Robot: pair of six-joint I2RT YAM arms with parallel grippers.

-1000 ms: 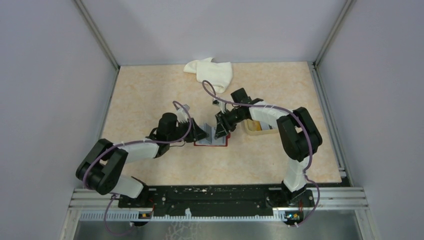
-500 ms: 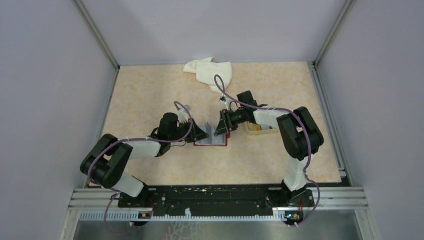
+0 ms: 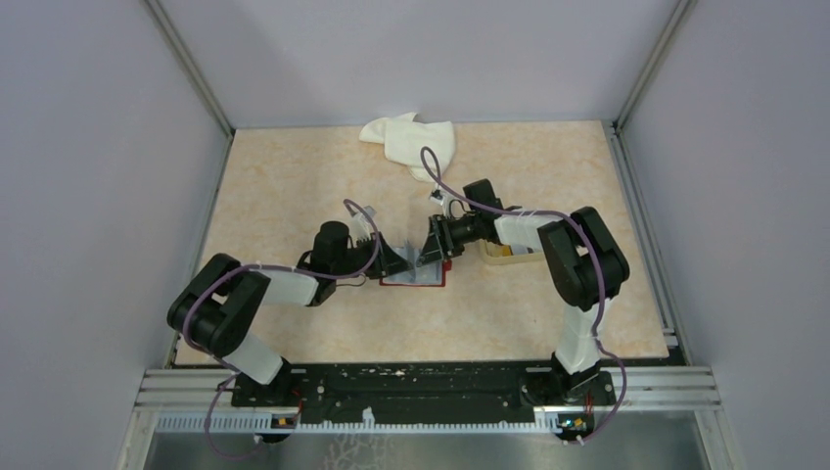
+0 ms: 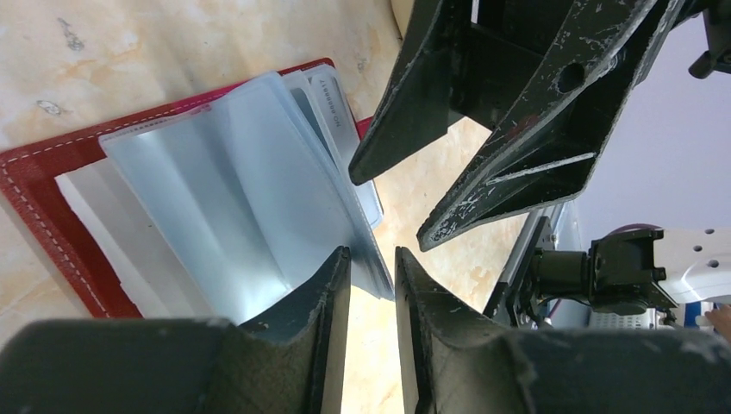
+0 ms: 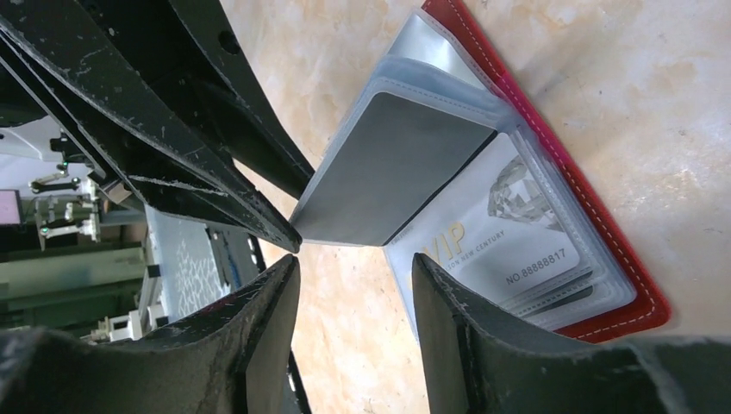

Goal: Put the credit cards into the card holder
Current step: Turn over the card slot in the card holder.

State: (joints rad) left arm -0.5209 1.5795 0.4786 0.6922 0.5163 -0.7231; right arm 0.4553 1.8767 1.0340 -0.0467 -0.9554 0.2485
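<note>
Red stitched leather-like card holder (image 4: 30, 198), glossy clear plastic sleeves (image 4: 215, 198)

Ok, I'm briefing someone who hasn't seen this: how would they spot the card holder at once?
At the table centre, the left gripper and right gripper face each other. The card holder lies open beneath them. It is the only dark red thing, with clear card sleeves, unlike the white cloth at the far edge and the beige tray beside it.
</note>
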